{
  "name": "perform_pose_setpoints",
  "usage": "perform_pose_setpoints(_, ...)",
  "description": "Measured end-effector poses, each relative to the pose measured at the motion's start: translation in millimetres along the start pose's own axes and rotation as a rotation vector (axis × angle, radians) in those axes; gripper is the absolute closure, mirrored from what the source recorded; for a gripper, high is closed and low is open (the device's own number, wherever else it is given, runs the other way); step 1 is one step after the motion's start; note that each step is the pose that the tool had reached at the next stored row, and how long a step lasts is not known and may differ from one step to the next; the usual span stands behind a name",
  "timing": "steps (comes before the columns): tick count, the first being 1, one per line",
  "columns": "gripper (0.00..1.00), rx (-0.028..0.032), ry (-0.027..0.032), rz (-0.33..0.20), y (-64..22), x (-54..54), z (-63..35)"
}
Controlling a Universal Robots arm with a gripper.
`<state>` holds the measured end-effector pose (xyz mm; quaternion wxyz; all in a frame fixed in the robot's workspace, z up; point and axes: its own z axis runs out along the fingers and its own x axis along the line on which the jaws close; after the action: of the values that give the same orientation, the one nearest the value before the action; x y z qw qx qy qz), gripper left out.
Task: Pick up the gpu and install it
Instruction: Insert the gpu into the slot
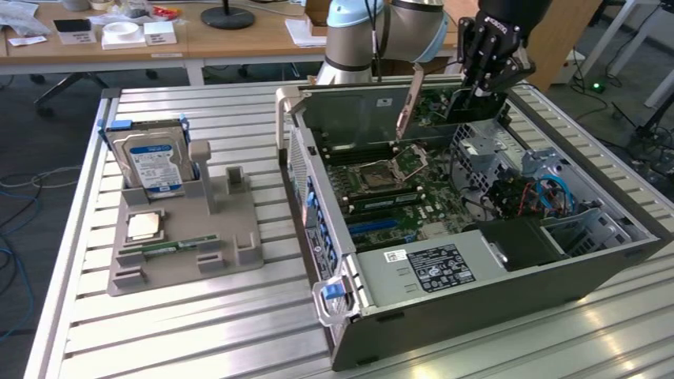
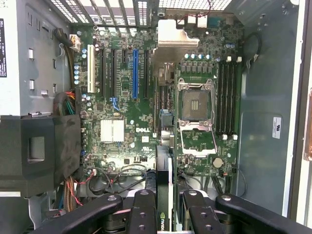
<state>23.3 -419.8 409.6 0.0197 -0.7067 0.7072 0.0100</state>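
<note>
While it hangs over the mobo [image 2: 126, 136], gpu [image 2: 164, 175] pinched btwn jaws (card edge-on), in open case [image 1: 495, 308].

motherboard [image 2: 146, 122] green; slot [image 2: 135, 73] blue; gpu [image 2: 164, 165] black; tool [image 2: 167, 195] black; hard drive label [image 1: 158, 164] blue-white; holder [image 1: 226, 237] grey

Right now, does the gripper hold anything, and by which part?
The gripper holds the gpu, clamped across its two flat faces along the edge turned away from the motherboard.

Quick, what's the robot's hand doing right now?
Hand: closed, holding the gpu edge-on over the open computer case.
</note>
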Motion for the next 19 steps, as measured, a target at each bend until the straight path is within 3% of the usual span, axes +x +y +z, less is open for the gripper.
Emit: perform_pose_setpoints(19,0.74,0.0,-0.0002,0.0,0.1,0.2,5.7)
